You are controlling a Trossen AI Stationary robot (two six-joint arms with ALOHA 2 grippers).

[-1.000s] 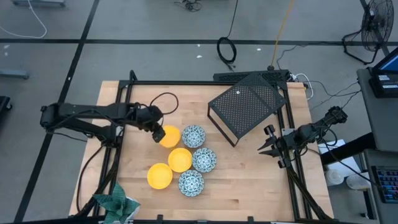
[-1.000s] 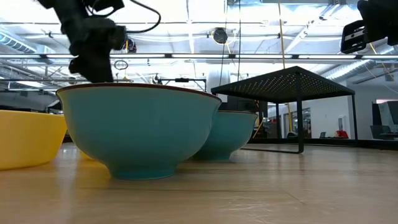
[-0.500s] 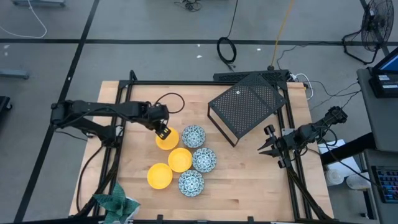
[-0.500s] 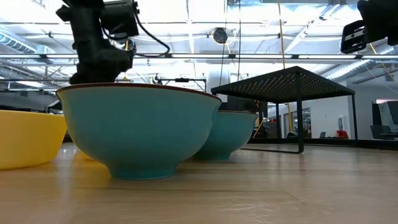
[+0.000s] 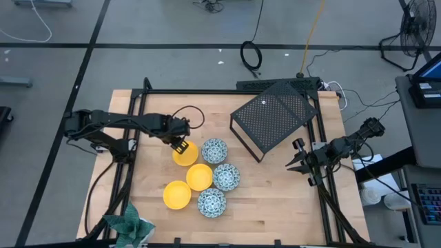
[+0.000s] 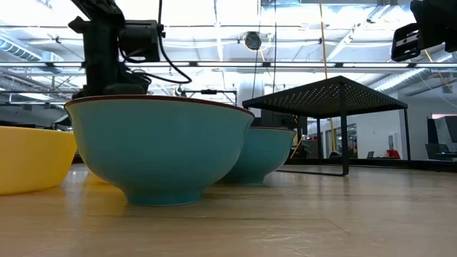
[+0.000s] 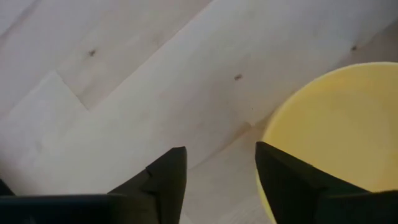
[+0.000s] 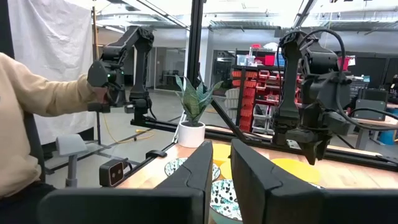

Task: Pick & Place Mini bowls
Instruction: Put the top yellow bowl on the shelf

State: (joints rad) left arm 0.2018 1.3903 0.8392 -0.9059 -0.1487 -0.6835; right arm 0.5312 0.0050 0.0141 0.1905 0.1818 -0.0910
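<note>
Counter (image 5: 275, 200): pale wooden top, black frame along its edges.
Stand (image 5: 272, 116): black perforated metal, on the counter's far right part.
Potted plant (image 8: 193, 112): white pot, on the counter's near left corner.
Person (image 8: 28, 118): cream sleeve showing.
Floor fan (image 5: 415, 27): far right.

Glossy bowls (image 5: 200, 177); pale wood table (image 5: 275, 193); perforated metal stand (image 5: 271, 114).

Bright, even overhead light is washing the pale surface (image 5: 275, 186) with only soft shadows, while ceiling strips are glaring behind the left claw (image 6: 107, 89) and its own fingers (image 7: 168, 177) are blurring up close.
</note>
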